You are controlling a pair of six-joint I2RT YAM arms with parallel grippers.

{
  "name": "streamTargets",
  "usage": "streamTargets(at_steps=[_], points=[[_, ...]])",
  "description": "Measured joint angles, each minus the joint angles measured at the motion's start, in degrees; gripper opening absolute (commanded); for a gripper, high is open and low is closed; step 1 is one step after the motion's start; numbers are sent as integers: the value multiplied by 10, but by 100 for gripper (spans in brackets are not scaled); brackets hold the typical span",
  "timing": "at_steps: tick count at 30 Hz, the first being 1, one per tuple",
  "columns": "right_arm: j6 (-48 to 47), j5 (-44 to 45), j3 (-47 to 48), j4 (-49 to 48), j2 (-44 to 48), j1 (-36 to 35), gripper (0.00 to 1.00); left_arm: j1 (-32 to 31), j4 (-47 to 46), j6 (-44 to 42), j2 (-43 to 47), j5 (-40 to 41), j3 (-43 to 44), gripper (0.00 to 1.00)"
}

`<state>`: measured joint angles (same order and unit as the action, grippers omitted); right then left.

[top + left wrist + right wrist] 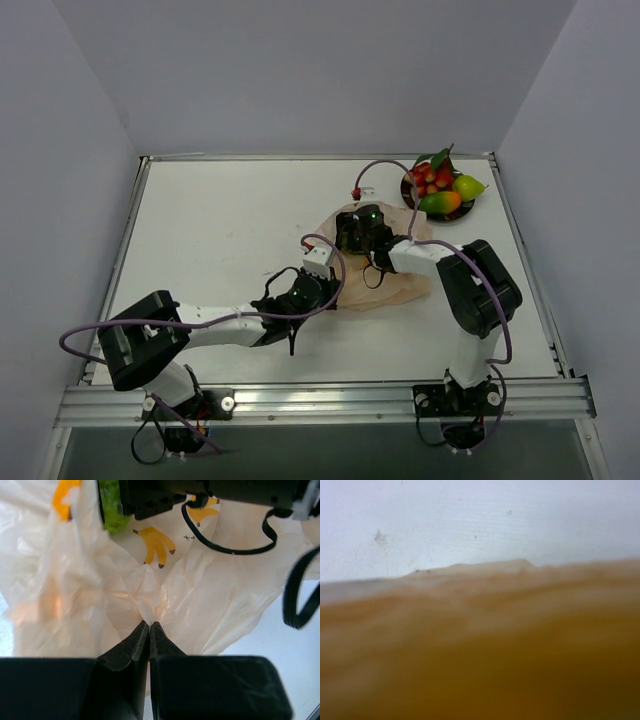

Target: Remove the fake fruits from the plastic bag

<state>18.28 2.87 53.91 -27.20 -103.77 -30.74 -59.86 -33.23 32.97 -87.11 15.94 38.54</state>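
Observation:
The pale peach plastic bag lies crumpled at the table's middle. My left gripper is shut on a pinch of the bag's film at its near-left edge. My right gripper sits over the bag's far side, and I cannot tell how its jaws stand. In the right wrist view blurred orange film shows below the white table, and the fingers are hidden. A green fruit shows beside the right gripper at the bag. Red berries, a lemon and a mango lie on the plate.
The dark-rimmed plate stands at the far right, close to the bag. A black cable from the right arm hangs over the bag. The white table has raised rails along its edges.

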Motion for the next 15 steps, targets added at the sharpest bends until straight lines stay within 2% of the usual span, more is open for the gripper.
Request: streamTargets(at_steps=[4,8,12,15], points=[[-5,-2,31,-13,-27,9,49,4,0,0,0,0,0,3],[-3,10,21,-19,-19,1,30,8,0,0,0,0,0,2],[2,24,-23,7,45,-15,29,10,5,0,0,4,0,2],[13,29,-62,40,138,-28,29,12,13,0,2,10,0,2]])
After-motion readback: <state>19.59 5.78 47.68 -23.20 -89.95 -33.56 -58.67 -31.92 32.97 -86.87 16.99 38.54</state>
